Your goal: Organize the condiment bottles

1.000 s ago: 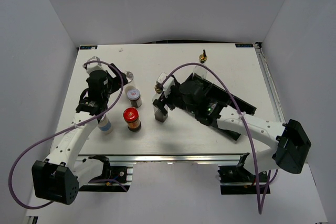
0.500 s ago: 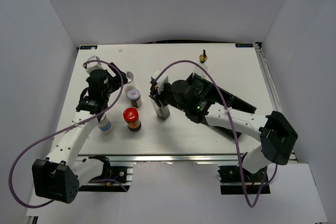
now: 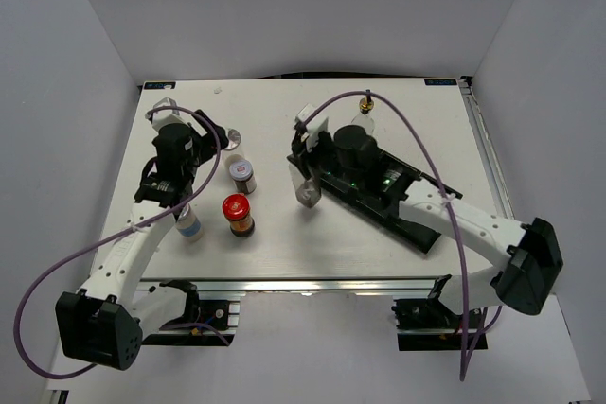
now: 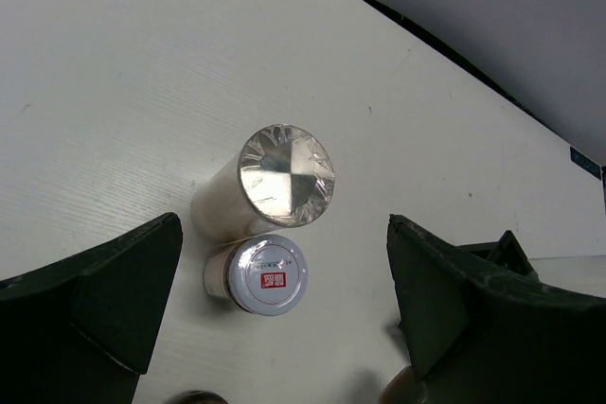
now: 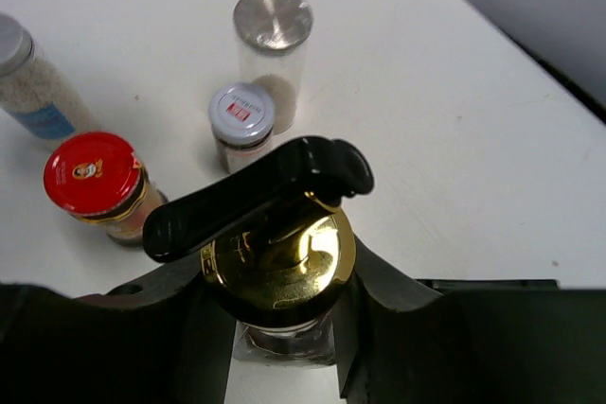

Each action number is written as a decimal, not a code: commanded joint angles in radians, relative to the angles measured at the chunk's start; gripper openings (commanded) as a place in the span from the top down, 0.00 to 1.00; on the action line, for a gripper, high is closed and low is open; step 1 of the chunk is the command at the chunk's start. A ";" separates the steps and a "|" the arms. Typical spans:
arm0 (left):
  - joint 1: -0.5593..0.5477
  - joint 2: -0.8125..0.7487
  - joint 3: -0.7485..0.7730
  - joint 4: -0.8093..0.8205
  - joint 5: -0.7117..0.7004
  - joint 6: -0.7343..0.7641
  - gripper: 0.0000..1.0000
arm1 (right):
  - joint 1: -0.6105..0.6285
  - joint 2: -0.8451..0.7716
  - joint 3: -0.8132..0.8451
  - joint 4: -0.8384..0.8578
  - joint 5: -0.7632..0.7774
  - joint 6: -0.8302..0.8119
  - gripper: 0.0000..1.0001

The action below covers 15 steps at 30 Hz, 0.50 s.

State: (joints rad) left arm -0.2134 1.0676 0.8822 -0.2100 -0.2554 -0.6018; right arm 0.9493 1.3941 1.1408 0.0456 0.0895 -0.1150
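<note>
My right gripper (image 5: 279, 333) is shut on a clear glass bottle with a gold pourer (image 5: 279, 262), and in the top view the bottle (image 3: 309, 194) hangs tilted over the table's middle. The second gold-pourer bottle (image 3: 365, 107) stands at the back. The silver-lidded jar (image 4: 284, 174) and the white-lidded jar (image 4: 270, 274) stand touching between the wide-apart fingers of my left gripper (image 4: 284, 234), which is open above them. The red-capped brown jar (image 3: 238, 215) and the white blue-banded bottle (image 3: 188, 225) stand near the front left.
The black tray (image 3: 423, 237) lies diagonally on the right half of the table, mostly under my right arm. Purple cables loop over both arms. White walls close the table in on three sides.
My right gripper has shut on the gold-pourer bottle and carried it a little right and back, tilting it. The left arm has stayed still.
</note>
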 commanded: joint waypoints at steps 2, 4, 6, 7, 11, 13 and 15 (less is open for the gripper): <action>-0.003 -0.055 0.052 -0.005 -0.033 0.005 0.02 | -0.066 -0.121 0.105 0.069 -0.052 -0.005 1.00; -0.004 -0.063 0.054 -0.009 -0.041 0.005 0.02 | -0.104 -0.139 0.105 0.069 -0.071 -0.008 1.00; -0.003 -0.072 0.044 0.017 -0.048 -0.001 0.02 | -0.153 -0.144 0.125 0.050 -0.128 -0.006 1.00; -0.004 -0.066 0.043 0.032 -0.039 -0.003 0.02 | -0.170 -0.145 0.131 0.045 -0.146 -0.006 1.00; -0.003 -0.023 0.078 0.001 -0.024 -0.004 0.02 | -0.240 -0.130 0.168 0.002 -0.194 -0.011 1.00; -0.003 -0.018 0.064 0.020 -0.015 0.000 0.02 | -0.267 -0.126 0.169 -0.009 -0.204 -0.032 1.00; -0.003 -0.006 0.061 0.024 -0.018 -0.001 0.02 | -0.288 -0.127 0.163 -0.006 -0.200 -0.043 1.00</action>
State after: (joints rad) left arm -0.2134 1.0534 0.9192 -0.1970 -0.2779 -0.6025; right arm 0.6846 1.2846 1.2362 -0.0364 -0.0734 -0.1253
